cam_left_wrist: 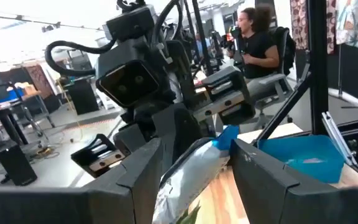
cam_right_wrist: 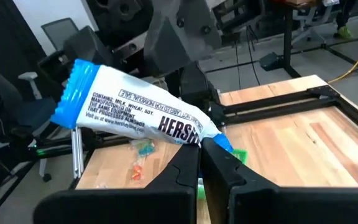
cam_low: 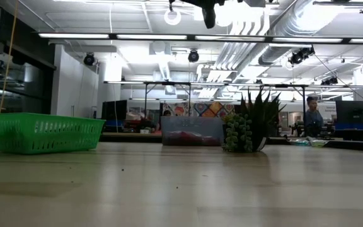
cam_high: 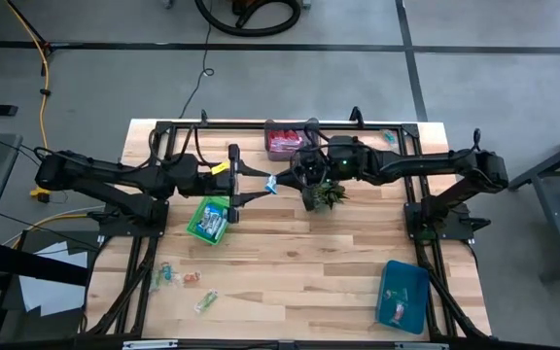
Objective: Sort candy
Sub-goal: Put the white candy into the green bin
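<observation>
Looking straight down: two dark arms meeting above the middle of the pale wooden table (cam_high: 290,253), left claw (cam_high: 259,185) and right claw (cam_high: 286,181) facing each other with a blue-and-white wrapped candy bar (cam_high: 272,185) held up between them. Just below the left claw, a green mesh basket (cam_high: 209,219) with sweets inside. At the far edge, a pink-filled clear bin (cam_high: 283,140); beside the right claw, a small spiky green plant (cam_high: 325,194); toward the near right corner, a blue plastic bin (cam_high: 403,295). Near the front left, a few loose wrapped sweets (cam_high: 192,279) scattered on the wood.

From table height: green mesh basket (cam_low: 43,132) at left, clear bin (cam_low: 192,131) with red contents in the middle, plant (cam_low: 251,126) beside it, a person (cam_low: 312,116) far behind.

From the left wrist: left claw (cam_left_wrist: 197,147) part open, one finger on each side of the candy bar (cam_left_wrist: 191,177); pressing on it or not, cannot tell. Beyond, the blue plastic bin (cam_left_wrist: 303,158) and a seated person (cam_left_wrist: 253,43).

From the right wrist: right claw (cam_right_wrist: 201,149) closed tight, pinching one end of the candy bar (cam_right_wrist: 135,109), the rest jutting out tilted above the table. Below it, loose wrapped sweets (cam_right_wrist: 143,149) on the wood.
</observation>
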Available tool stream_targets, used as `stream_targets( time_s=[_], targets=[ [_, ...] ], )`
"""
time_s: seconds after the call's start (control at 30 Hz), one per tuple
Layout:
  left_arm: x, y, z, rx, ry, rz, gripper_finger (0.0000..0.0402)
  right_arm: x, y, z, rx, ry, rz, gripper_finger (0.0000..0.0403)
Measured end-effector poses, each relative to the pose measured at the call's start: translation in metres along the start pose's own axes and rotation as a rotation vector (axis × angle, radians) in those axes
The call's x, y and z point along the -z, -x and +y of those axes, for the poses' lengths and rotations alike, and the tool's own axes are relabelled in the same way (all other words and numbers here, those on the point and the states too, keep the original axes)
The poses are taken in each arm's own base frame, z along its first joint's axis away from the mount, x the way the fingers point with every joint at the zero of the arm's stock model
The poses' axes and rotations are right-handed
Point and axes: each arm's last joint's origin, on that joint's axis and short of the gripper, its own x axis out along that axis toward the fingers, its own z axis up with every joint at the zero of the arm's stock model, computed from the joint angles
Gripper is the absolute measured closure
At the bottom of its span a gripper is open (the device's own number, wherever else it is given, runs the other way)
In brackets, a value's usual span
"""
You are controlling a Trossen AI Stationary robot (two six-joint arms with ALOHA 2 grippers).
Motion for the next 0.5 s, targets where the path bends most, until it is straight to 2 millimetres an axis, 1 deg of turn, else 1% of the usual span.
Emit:
stream_targets(
  time_s=[0.33,0.43,0.5],
  targets=[
    [0.0015,-0.0001,0.0005,0.0,-0.014,0.014,0.0229,-0.0053,-0.0004,0.001,-0.012,0.008,-0.057,0.0402],
    [0.0014,-0.0001,0.0005,0.0,-0.043,0.013,0.0243,-0.0052,-0.0004,0.001,-0.011,0.008,-0.056,0.0402],
    [0.0015,-0.0001,0.0006,-0.001,-0.048,0.014,0.0262,-0.0051,-0.0004,0.001,-0.011,0.008,-0.056,0.0402]
  ],
)
